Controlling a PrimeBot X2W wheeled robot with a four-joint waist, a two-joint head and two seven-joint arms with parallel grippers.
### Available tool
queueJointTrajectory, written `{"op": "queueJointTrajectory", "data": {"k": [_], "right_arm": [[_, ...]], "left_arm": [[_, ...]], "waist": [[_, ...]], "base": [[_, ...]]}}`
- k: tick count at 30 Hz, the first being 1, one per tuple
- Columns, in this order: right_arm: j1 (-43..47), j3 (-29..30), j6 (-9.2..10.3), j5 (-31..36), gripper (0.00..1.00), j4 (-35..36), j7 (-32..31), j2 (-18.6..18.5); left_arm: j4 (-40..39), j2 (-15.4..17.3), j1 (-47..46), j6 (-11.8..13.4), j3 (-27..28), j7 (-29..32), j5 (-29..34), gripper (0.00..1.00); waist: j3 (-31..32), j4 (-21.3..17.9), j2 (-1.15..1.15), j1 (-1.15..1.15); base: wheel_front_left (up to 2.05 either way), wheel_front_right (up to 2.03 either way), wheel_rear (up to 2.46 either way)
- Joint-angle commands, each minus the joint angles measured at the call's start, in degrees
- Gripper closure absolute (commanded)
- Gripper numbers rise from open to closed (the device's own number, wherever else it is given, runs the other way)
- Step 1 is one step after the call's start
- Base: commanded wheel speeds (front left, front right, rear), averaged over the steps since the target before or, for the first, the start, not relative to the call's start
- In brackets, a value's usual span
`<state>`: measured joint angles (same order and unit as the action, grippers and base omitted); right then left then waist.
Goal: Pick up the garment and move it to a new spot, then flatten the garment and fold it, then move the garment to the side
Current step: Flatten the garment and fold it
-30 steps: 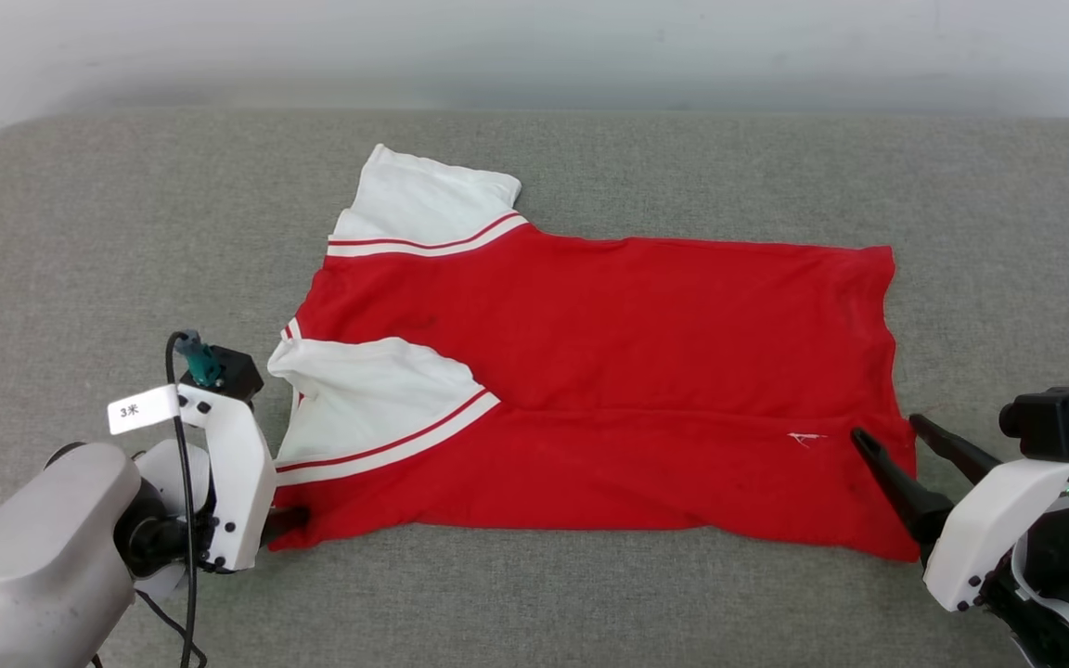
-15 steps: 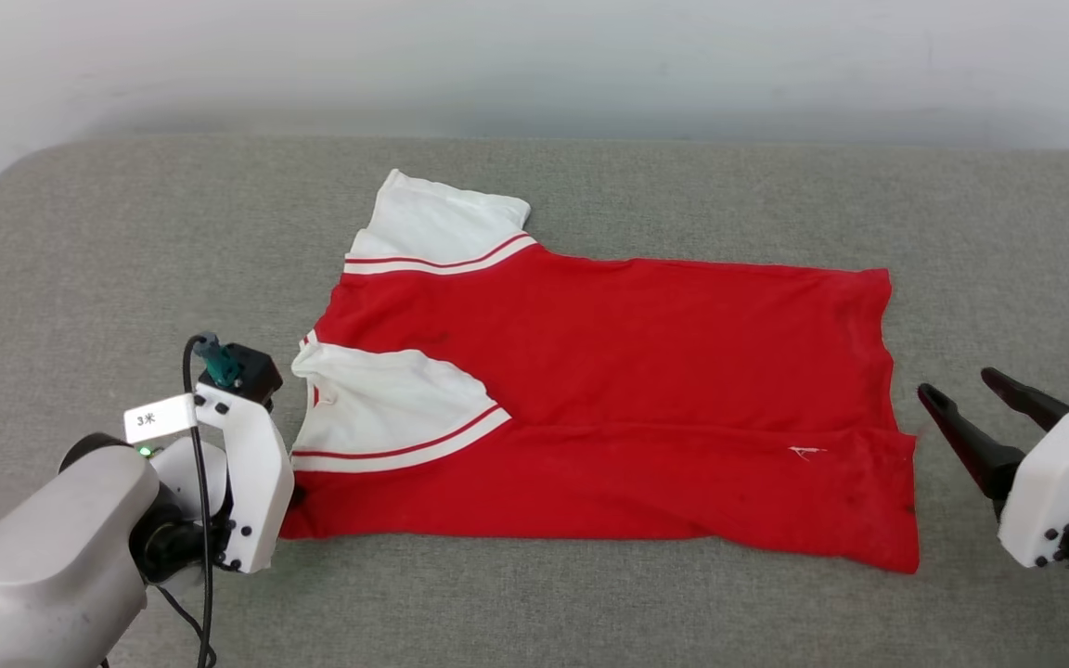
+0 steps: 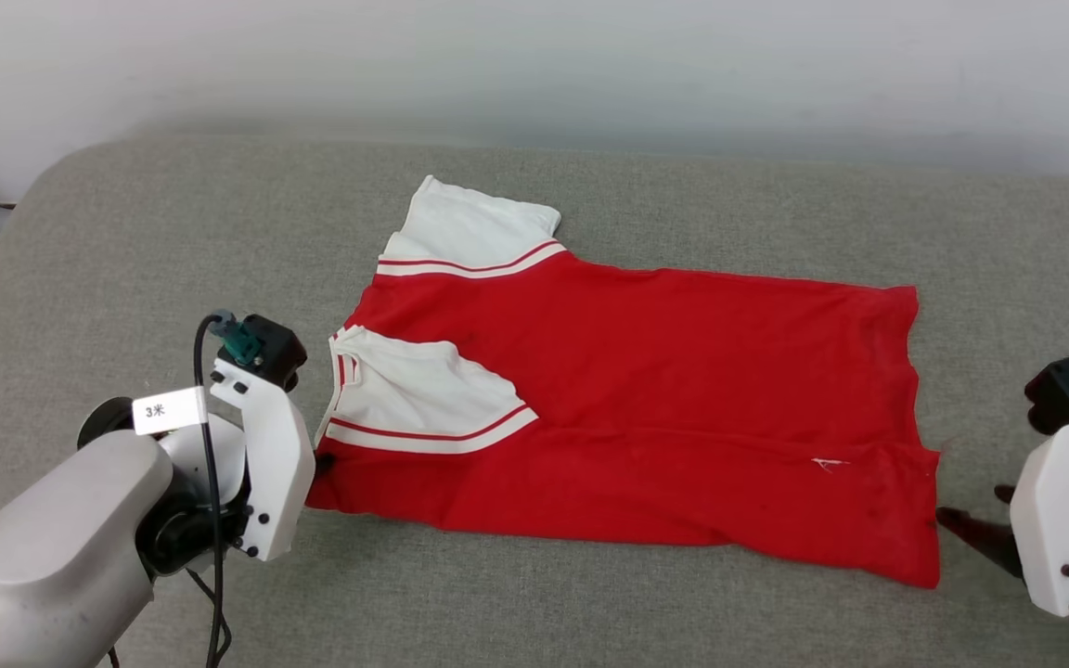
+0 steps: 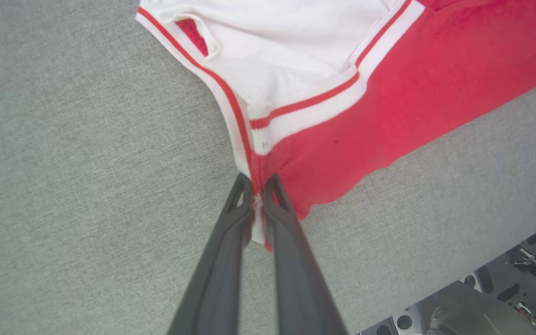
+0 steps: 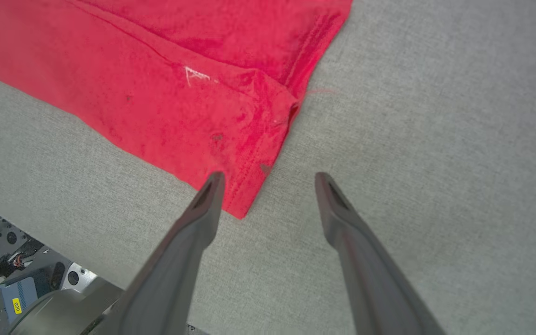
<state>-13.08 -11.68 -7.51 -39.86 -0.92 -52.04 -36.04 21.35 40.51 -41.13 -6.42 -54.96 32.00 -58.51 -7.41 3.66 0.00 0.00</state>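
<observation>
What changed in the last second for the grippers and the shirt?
The left gripper closed its jaws on the garment's near left corner. The right gripper drew back off the hem, then returned beside the near right corner, jaws open. The garment stays spread on the grey cushion.

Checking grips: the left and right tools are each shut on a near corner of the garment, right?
No: the right tool is open at a corner of the garment, gripping nothing; the right wrist view shows it. The left tool is shut on its corner.

Jaws of left arm (image 3: 52,529) pinched tight, jaws of right arm (image 3: 1052,520) spread wide.
</observation>
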Motion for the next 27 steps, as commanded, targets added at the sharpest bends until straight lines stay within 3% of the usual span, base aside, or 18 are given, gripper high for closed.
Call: {"op": "queueJointTrajectory", "data": {"k": [1, 7, 15, 21, 22, 23, 24, 27], "right_arm": [[-0.79, -0.26, 0.05, 0.37, 0.00, -0.38, -0.63, 0.45], [-2.00, -2.48, 0.05, 2.39, 0.00, -4.43, -2.18, 2.97], [-2.71, -7.08, 0.05, 4.60, 0.00, -12.95, 0.77, 5.77], [-1.93, -11.31, 0.04, 2.47, 0.00, -17.30, 3.25, 7.10], [-1.99, -11.69, 0.04, 1.95, 0.05, -17.54, 3.86, 7.14], [-2.27, -11.92, 0.04, 1.50, 0.70, -17.60, 4.64, 7.05], [-2.62, -12.05, 0.04, 1.11, 1.00, -17.60, 5.48, 6.81], [-3.21, -12.27, 0.03, -0.15, 1.00, -17.07, 7.70, 5.83]], "left_arm": [[-0.44, -0.20, -0.22, 0.37, 0.02, -0.39, 0.49, 1.00], [-2.17, -0.72, -1.31, 0.87, 0.00, -0.74, 1.15, 1.00], [-2.45, -1.04, -2.74, 0.68, 0.30, -1.65, 1.79, 1.00], [-1.60, -1.14, -2.60, 0.61, 0.38, -2.47, 1.63, 1.00], [-1.38, -1.12, -2.42, 0.58, 0.36, -2.50, 1.54, 1.00], [-1.12, -1.09, -2.12, 0.55, 0.33, -2.57, 1.44, 1.00], [-0.95, -1.04, -1.80, 0.51, 0.28, -2.68, 1.32, 1.00], [-0.30, -0.78, -0.70, 0.47, 0.26, -3.09, 0.69, 1.00]], "waist": [[-0.36, 0.23, 0.00, 0.00], [-2.52, 1.23, 0.00, 0.00], [-5.88, 2.45, 0.00, 0.00], [-6.49, 2.35, 0.00, 0.00], [-6.35, 2.22, 0.00, 0.00], [-6.06, 2.03, 0.00, 0.00], [-5.75, 1.87, 0.00, 0.00], [-4.40, 1.20, 0.00, 0.00]], "base": [[0.00, 0.00, 0.00], [0.00, 0.00, 0.00], [0.00, 0.00, 0.00], [0.00, 0.00, 0.00], [0.00, 0.00, 0.00], [0.00, 0.00, 0.00], [0.00, 0.00, 0.00], [0.00, 0.00, 0.00]]}}
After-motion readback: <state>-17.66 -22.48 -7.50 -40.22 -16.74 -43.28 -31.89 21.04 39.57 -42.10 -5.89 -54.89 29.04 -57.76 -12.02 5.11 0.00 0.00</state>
